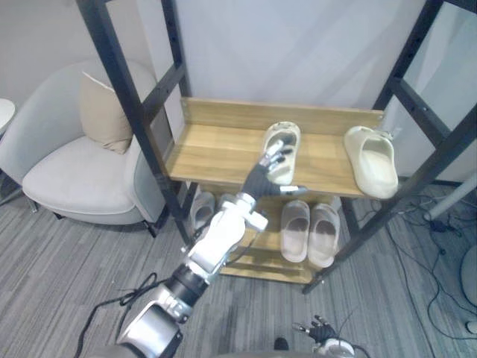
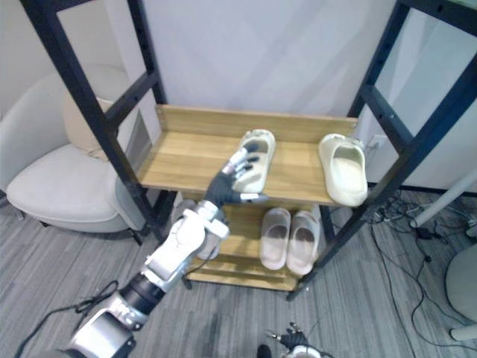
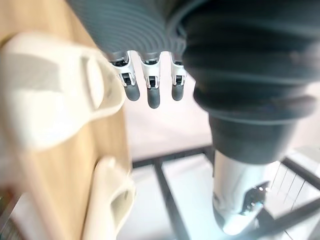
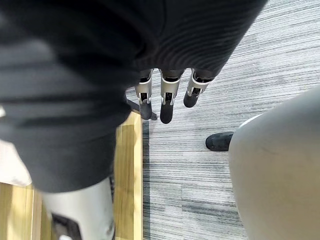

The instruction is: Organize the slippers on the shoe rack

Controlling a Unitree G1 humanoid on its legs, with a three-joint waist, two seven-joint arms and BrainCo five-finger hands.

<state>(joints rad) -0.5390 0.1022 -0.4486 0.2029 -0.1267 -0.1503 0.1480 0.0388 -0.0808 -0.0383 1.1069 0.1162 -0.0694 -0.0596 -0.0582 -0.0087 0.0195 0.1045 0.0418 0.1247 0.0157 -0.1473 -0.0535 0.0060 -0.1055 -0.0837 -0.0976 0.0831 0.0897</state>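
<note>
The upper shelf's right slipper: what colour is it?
The slipper is cream, clearest in the left eye view.

Two cream slippers (image 1: 288,134) (image 1: 371,160), several pale slippers (image 1: 296,230) (image 1: 324,233) — one rack (image 1: 216,145), one armchair (image 1: 74,179)

No legible text or signs

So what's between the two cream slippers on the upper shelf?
Just bare wooden shelf, as the left eye view shows. The left robot hand is at the middle slipper; the other slipper sits near the shelf's right end.
</note>
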